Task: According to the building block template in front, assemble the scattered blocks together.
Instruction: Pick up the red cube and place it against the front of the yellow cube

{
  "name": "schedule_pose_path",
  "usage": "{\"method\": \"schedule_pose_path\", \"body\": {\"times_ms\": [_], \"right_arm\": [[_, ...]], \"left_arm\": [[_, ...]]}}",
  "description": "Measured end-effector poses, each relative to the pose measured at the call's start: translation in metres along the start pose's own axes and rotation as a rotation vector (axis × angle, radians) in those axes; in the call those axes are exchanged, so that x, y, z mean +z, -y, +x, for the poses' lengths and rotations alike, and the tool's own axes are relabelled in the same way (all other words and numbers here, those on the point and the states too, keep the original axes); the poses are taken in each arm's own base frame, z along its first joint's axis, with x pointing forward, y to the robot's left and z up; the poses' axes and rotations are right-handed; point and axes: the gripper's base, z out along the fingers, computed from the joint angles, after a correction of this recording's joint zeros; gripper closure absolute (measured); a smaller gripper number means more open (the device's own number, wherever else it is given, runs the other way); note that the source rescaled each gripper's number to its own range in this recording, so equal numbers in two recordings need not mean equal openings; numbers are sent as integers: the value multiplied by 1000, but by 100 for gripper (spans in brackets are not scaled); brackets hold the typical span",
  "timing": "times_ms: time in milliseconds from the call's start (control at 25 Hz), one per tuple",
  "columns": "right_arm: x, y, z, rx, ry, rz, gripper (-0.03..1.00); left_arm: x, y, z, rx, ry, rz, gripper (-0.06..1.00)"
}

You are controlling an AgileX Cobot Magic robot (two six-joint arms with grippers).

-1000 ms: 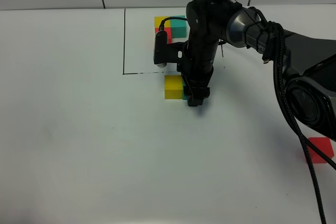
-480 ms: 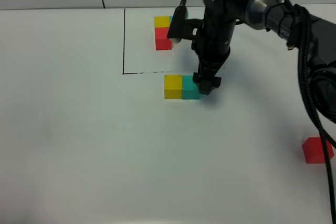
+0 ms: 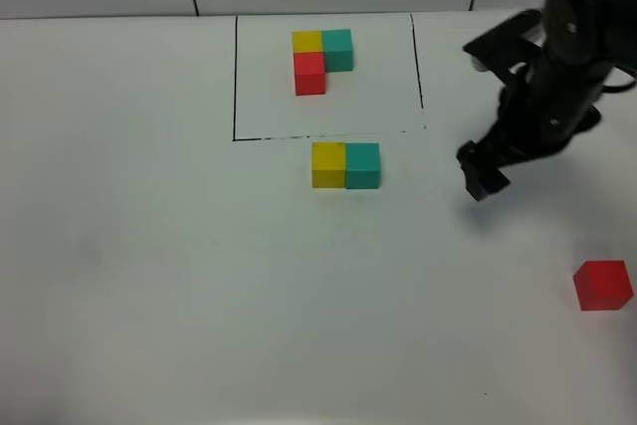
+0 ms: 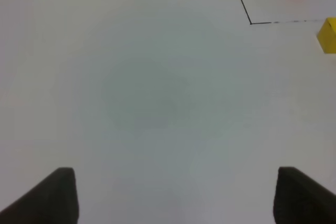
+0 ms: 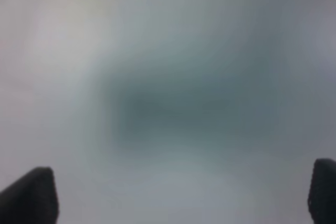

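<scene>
Right gripper [image 3: 483,174] hangs above bare table [image 3: 149,266], to the right of the paired blocks and well apart from them. The right wrist view is blurred, but its two tips show far apart at the frame edges with nothing between them, so note it as released and empty.

Left gripper [image 4: 178,195]: spread wide, nothing held, over bare table. You do not see it in the high view.

Template [image 3: 317,59] sits inside the black rectangle [image 3: 236,77]: yellow and teal-green side by side, with red against the yellow cube on the side nearer the camera.

Loose blocks:
- yellow block [image 3: 327,164] and teal-green block [image 3: 362,165] lie just outside the rectangle's near edge, touching, yellow on the left. This matches the template's top pair.
- red block [image 3: 602,285] lies alone near the right edge of the high view, well apart from the pair.

Progress, as you can judge it: two of three blocks are joined. What is left is to fetch the red block and set it flush against the near face of the yellow one. The right arm is the closer one for that pick.
</scene>
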Motion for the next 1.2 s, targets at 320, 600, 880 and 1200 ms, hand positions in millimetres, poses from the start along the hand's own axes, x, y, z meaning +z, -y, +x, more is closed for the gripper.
{"method": "schedule_pose_path", "body": {"times_ms": [320, 600, 880, 1200], "right_arm": [[-13, 13, 97, 308, -47, 14, 5], [-13, 24, 132, 424, -65, 27, 5], [-5, 23, 140, 430, -49, 30, 5], [5, 20, 147, 386, -20, 36, 6]], "left_arm": [[0, 0, 0, 0, 0, 0, 16], [0, 0, 0, 0, 0, 0, 16], [0, 0, 0, 0, 0, 0, 16], [0, 0, 0, 0, 0, 0, 16]]}}
